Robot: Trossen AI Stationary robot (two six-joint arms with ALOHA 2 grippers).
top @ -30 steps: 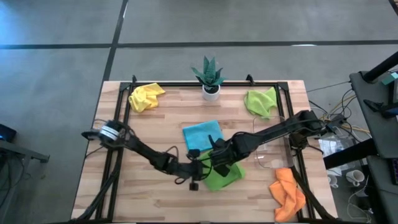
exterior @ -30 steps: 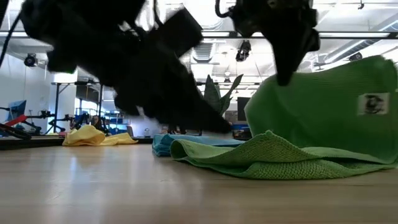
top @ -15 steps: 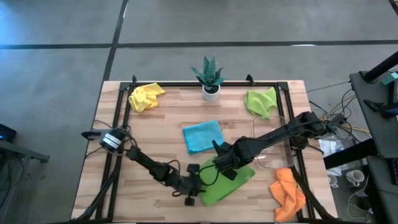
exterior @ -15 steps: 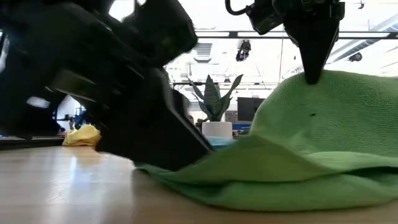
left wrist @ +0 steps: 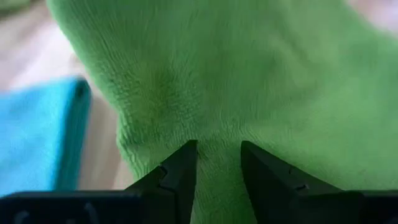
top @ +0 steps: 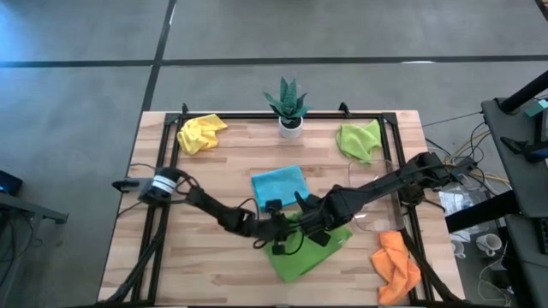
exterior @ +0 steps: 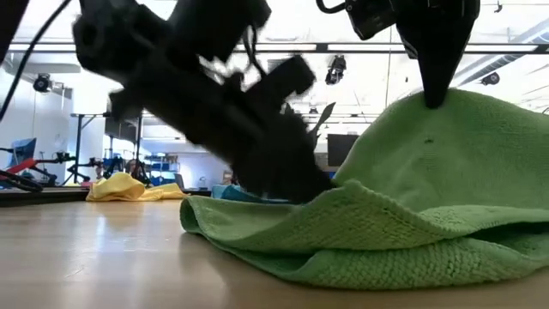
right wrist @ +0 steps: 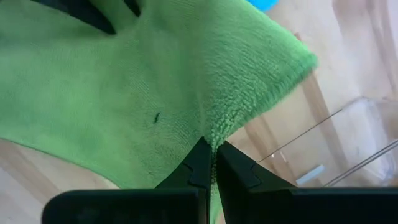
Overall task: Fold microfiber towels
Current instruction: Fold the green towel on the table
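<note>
A lime green towel [top: 310,248] lies in the middle of the table, toward the near edge. In the low view it rises into a peak [exterior: 446,129], and its lower folds [exterior: 343,240] rest on the wood. My left gripper [top: 286,233] reaches in from the table's left and is part open at the towel's left side. My right gripper [top: 311,228] points down and is shut on the towel at the peak. A light blue towel [top: 280,186] lies flat just beyond them. My left gripper has its two fingers apart over the green towel [left wrist: 217,163], with nothing pinched between them. The fingers come slanting down from the table's left. The cloth there sits low, close to the table. My right gripper pinches the green towel at its edge [right wrist: 219,132] between the two fingertips. It comes from above, pointing down. The cloth is drawn up into a tent [exterior: 429,116] below the fingers, and it drapes down to the table all round.
A yellow towel [top: 201,133] lies at the far left and a second lime green one [top: 360,139] at the far right. An orange one [top: 396,265] sits at the near right corner. A potted plant [top: 288,107] stands at the far edge, and a clear tray [top: 377,218] is right of the grippers.
My left gripper has swung toward the table's near edge, then come back toward the blue towel. The green towel has spread out toward the near edge. My right gripper has kept the raised part up, drifting slightly right.
</note>
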